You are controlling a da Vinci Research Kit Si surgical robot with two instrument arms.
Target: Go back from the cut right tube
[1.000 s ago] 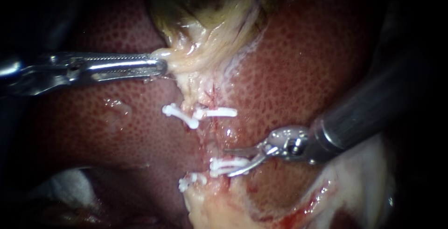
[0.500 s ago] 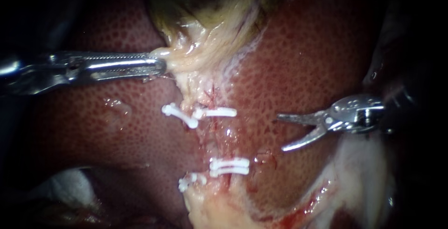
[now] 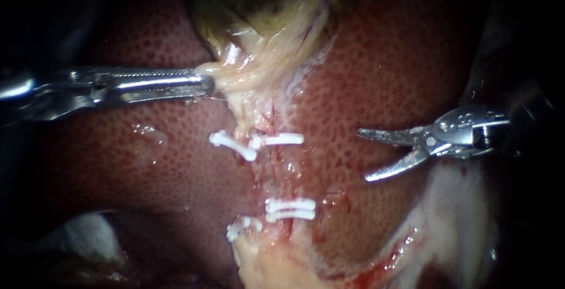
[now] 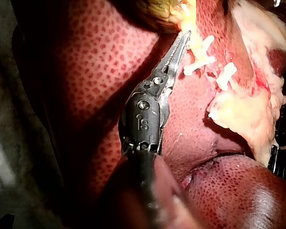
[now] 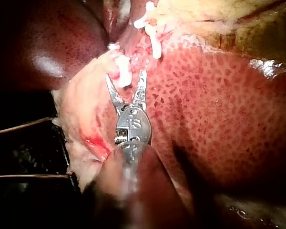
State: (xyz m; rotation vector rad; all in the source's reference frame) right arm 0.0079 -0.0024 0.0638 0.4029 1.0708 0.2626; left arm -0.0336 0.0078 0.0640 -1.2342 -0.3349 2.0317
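**Liver** (image 3: pixel 382 77): dark red and speckled. It fills most of the endoscope view and lies under everything else.

**Gallbladder** (image 3: pixel 259 0): yellow-green, at top centre. Its pale neck narrows downward.

**Pale fatty tissue** (image 3: pixel 447 224): lower right, with a red smear along its edge.

**Your left instrument** (image 3: pixel 206 84): the shaft comes in level from the left. Its hand is clamped on the pale tissue at the gallbladder's neck, with both jaws pressed onto it from two sides.

**Your right instrument** (image 3: pixel 362 155): comes in from the right, over bare liver. Its hand stands apart, two slim curved jaws spread with a clear gap and nothing between them. The tips point toward the view's left, at the right tube, and sit well apart from it.

**Right tube** (image 3: pixel 281 174): at the centre of the endoscope view. Its long axis runs top to bottom, from the gallbladder's neck down to the pale tissue at the lower edge. The stretch between its clips is raw and red, and you cannot make out separate ends there.

**Clips, white:**
- Upper clip (image 3: pixel 281 140): lies crosswise on the right tube.
- Pair of clips (image 3: pixel 289 209): lower on the same tube, side by side and also crosswise.
- Slanted clip (image 3: pixel 232 146): just left of the upper clip.
- Lowest clip (image 3: pixel 238 228): left of and below the pair.
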